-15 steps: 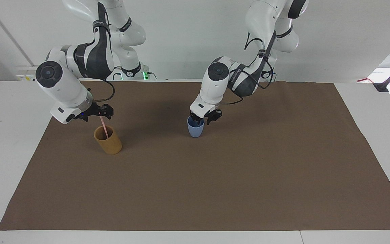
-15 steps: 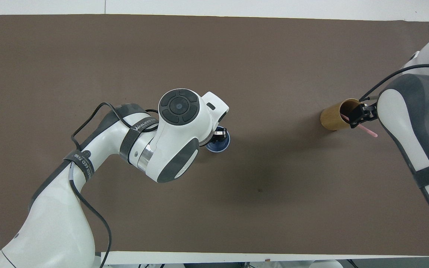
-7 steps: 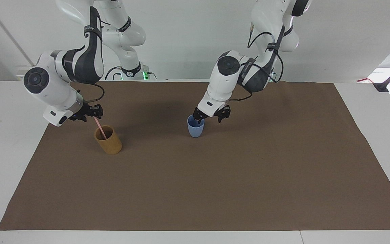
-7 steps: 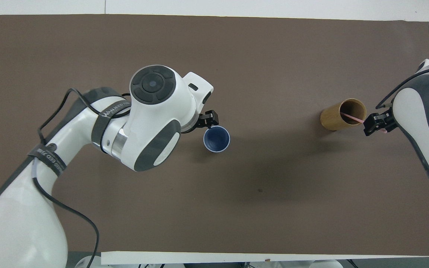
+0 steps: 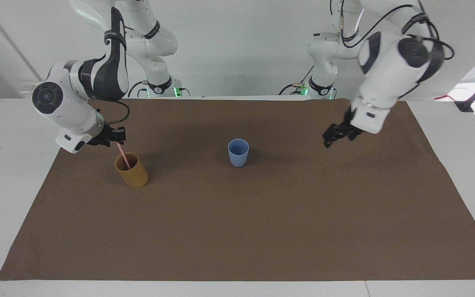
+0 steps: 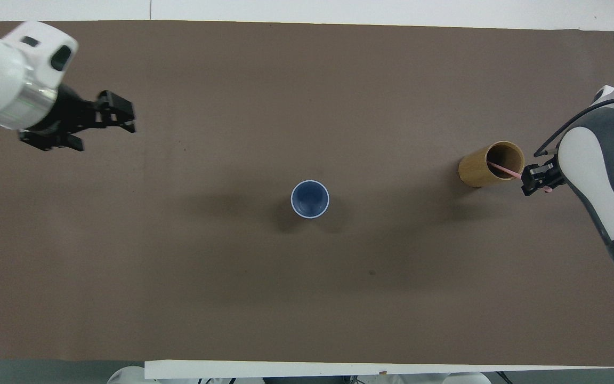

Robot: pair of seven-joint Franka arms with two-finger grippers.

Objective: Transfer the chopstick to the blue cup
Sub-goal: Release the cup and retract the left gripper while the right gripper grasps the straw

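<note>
A white counter (image 5: 460, 173) carries a brown mat (image 5: 237, 222); a plain white wall (image 5: 229, 49) spans twelve o'clock, bright light (image 5: 474, 97) at two o'clock.

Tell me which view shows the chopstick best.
The facing view: the chopstick slants up from the tan cup into the right gripper. The overhead view shows only a short pink sliver crossing the cup's rim.

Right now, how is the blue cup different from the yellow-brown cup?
The blue cup is short and gets narrower at the bottom; the yellow-brown cup is taller with straight sides. The blue cup is empty; the yellow-brown cup has a pink chopstick leaning in it, with the right gripper at the stick's top end. The blue cup stands mid-mat; the yellow-brown cup stands toward the right arm's end. Both stand upright on the brown mat.
</note>
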